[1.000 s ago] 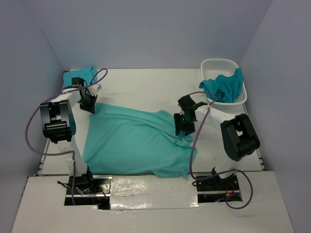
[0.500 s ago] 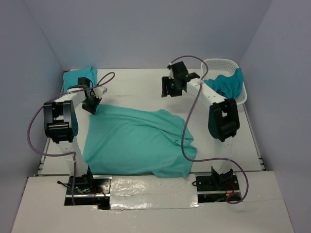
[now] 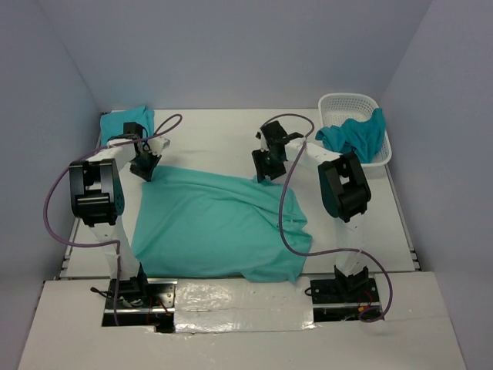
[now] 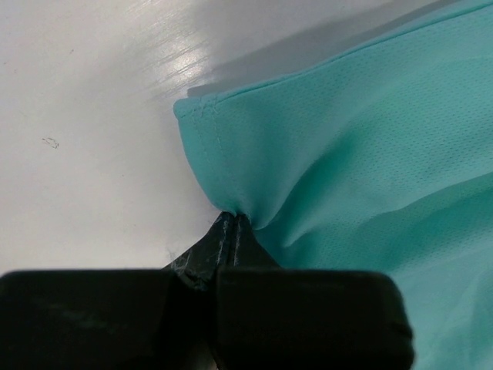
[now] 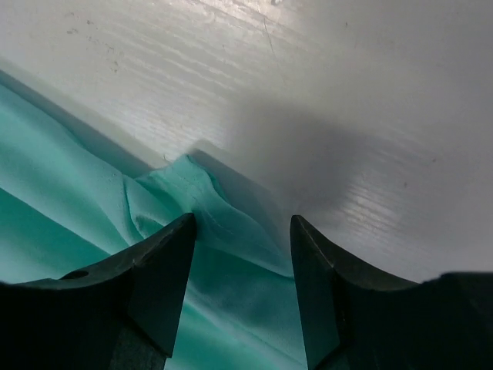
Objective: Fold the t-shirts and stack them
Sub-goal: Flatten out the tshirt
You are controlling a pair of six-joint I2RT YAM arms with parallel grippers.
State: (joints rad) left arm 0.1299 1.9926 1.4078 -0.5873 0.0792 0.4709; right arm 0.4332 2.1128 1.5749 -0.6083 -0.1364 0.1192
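Note:
A large teal t-shirt point(image 3: 216, 223) lies spread across the middle of the table. My left gripper point(image 3: 145, 168) is shut on its far left corner; in the left wrist view the fingertips point(image 4: 233, 220) pinch the hem of the cloth point(image 4: 347, 154). My right gripper point(image 3: 266, 166) stands open over the shirt's far right corner. In the right wrist view a bunched ridge of cloth point(image 5: 208, 204) lies between the spread fingers point(image 5: 169, 254) of that gripper point(image 5: 243, 223). Another t-shirt point(image 3: 123, 122) lies folded at the far left. A bluer one point(image 3: 356, 137) hangs out of the basket.
The white lattice basket point(image 3: 348, 102) stands at the far right corner, close to the right arm's elbow. Purple cables loop from both arms over the table. Bare white table point(image 3: 216, 139) lies beyond the shirt, up to the back wall.
The right arm left the shirt's right edge, swung to the back of the table, then came down over the shirt's far right corner. The left gripper kept its hold.

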